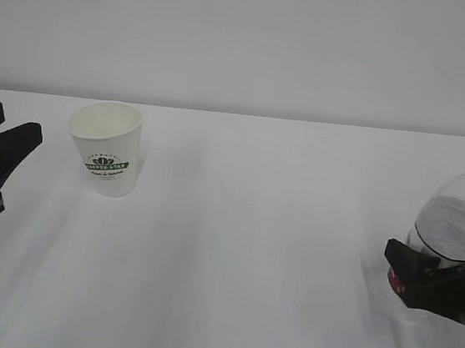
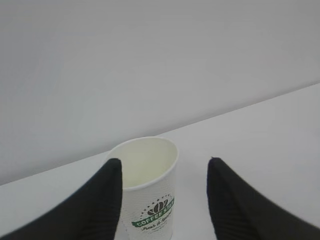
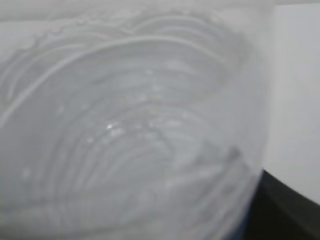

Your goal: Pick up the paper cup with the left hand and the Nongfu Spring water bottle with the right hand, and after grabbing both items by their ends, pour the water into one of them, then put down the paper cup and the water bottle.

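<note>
The white paper cup (image 1: 106,148) with a green logo stands upright on the left of the table, and its cream inside looks empty. My left gripper (image 1: 20,123) is just left of it, open and not touching it. In the left wrist view the cup (image 2: 150,195) stands between and just beyond the open gripper (image 2: 165,161). The uncapped water bottle (image 1: 459,227) with a red neck ring stands at the right edge. My right gripper (image 1: 436,269) is around its lower part. The ribbed bottle wall (image 3: 130,125) fills the right wrist view, with one dark finger (image 3: 287,210) beside it. I cannot make out any water.
The white table (image 1: 249,251) runs back to a plain pale wall. Between cup and bottle only bare tabletop shows. The bottle stands close to the right border of the exterior view.
</note>
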{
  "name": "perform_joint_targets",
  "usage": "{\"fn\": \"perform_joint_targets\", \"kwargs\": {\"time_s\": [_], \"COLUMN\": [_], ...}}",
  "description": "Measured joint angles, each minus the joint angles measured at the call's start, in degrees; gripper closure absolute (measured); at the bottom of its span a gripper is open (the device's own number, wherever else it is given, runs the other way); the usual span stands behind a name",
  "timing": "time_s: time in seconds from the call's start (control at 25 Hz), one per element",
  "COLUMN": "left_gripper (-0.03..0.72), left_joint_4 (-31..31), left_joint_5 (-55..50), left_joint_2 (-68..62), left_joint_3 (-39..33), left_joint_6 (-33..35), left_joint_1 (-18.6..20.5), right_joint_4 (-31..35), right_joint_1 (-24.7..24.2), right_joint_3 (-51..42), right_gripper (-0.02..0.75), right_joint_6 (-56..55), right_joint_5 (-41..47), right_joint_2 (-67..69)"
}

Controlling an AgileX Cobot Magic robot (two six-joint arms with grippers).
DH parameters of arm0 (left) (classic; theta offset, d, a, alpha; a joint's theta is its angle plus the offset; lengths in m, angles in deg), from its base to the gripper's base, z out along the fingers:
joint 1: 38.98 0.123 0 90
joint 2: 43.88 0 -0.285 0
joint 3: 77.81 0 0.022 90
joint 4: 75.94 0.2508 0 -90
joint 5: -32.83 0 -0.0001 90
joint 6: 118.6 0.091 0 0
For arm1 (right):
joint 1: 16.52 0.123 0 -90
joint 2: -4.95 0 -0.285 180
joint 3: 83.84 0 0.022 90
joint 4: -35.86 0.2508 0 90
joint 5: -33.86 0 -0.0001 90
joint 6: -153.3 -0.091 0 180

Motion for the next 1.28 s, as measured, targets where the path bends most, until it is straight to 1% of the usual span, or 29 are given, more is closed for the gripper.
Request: {"fn": "perform_joint_targets", "kwargs": {"time_s": [0.28, 0.48, 0.64, 0.96, 1.28], "left_gripper": [0.283, 0.283, 0.283, 0.283, 0.297], "left_joint_4": [0.00, 0.00, 0.00, 0.00, 0.00], "left_joint_5": [0.00, 0.00, 0.00, 0.00, -2.37], "left_joint_2": [0.00, 0.00, 0.00, 0.00, 0.00], "left_joint_3": [0.00, 0.00, 0.00, 0.00, 0.00], "left_joint_6": [0.00, 0.00, 0.00, 0.00, 0.00], "left_joint_1": [0.00, 0.00, 0.00, 0.00, 0.00], "right_joint_4": [0.12, 0.12, 0.12, 0.50, 1.24], "right_joint_1": [0.00, 0.00, 0.00, 0.00, 0.00], "right_joint_3": [0.00, 0.00, 0.00, 0.03, 0.03], "right_gripper": [0.259, 0.323, 0.339, 0.339, 0.340], "right_joint_6": [0.49, 0.49, 0.49, 0.49, 4.72], "right_joint_5": [-0.72, -0.85, -0.85, -0.85, -0.85], "right_joint_2": [0.00, 0.00, 0.00, 0.00, 0.00]}}
